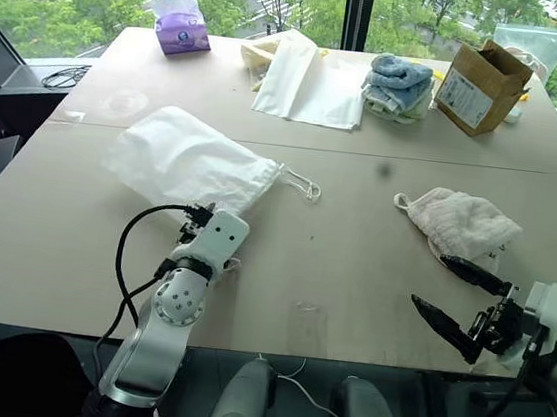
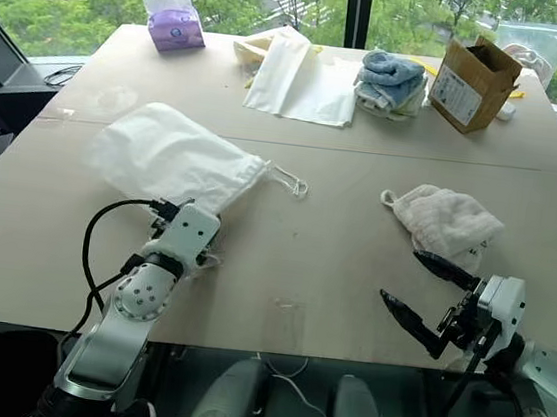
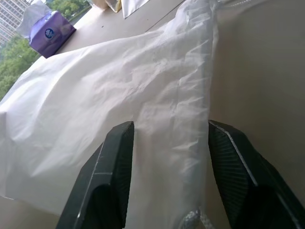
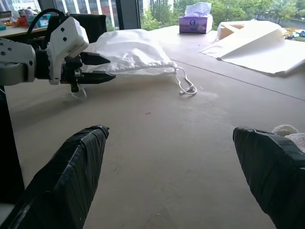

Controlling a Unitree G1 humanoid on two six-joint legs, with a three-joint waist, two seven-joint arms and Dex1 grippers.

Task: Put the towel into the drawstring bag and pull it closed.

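The left tool [image 4: 93, 68] sits at the drawstring bag [image 1: 188, 163], fingers apart astride its near edge. The right tool [image 1: 459, 305] gapes empty beside the towel [image 1: 463, 225]. Best pinch one fabric layer only, so the mouth opens.

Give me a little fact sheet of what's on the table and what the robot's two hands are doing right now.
towel: small fluffy cream cloth lying on the table's right side
drawstring bag: white pouch flat on the left, cords trailing right, nothing in it yet
left gripper: at the bag's near edge, fabric between its fingers, which are not pressed together
right gripper: open, holding nothing, just short of the towel
far end of table: purple tissue pack, folded blue towels, cardboard box
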